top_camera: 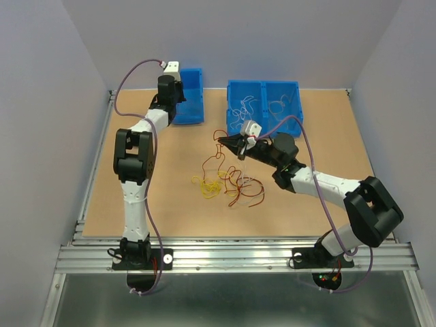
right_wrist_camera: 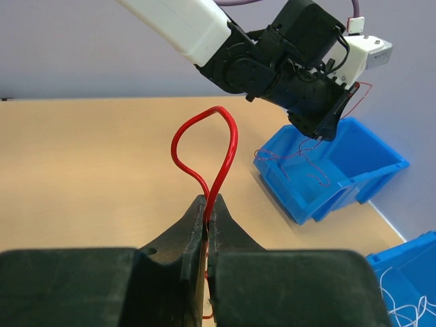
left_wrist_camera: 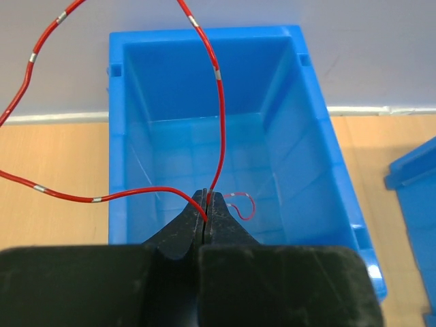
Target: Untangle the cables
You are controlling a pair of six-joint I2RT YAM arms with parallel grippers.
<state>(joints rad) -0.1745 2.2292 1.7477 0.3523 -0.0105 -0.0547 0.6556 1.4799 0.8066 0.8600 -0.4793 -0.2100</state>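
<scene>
The cables [top_camera: 228,182] lie as a loose clump of red, yellow and white wires at the table's middle. My right gripper [top_camera: 222,141] is shut on a red cable loop [right_wrist_camera: 230,139] just above and behind the clump; that cable trails down to the clump. My left gripper [top_camera: 178,94] is over the single blue bin [top_camera: 193,112] at the back left. In the left wrist view it [left_wrist_camera: 206,201] is shut on a thin red cable [left_wrist_camera: 219,102] that loops up and to the left over the bin [left_wrist_camera: 300,136]. The right wrist view shows that cable [right_wrist_camera: 308,155] hanging into the bin [right_wrist_camera: 354,170].
A double blue bin [top_camera: 264,102] at the back centre holds several white cables [top_camera: 244,109]; its corner shows in the right wrist view [right_wrist_camera: 409,272]. The left arm [right_wrist_camera: 286,61] reaches across above the single bin. Grey walls enclose the table.
</scene>
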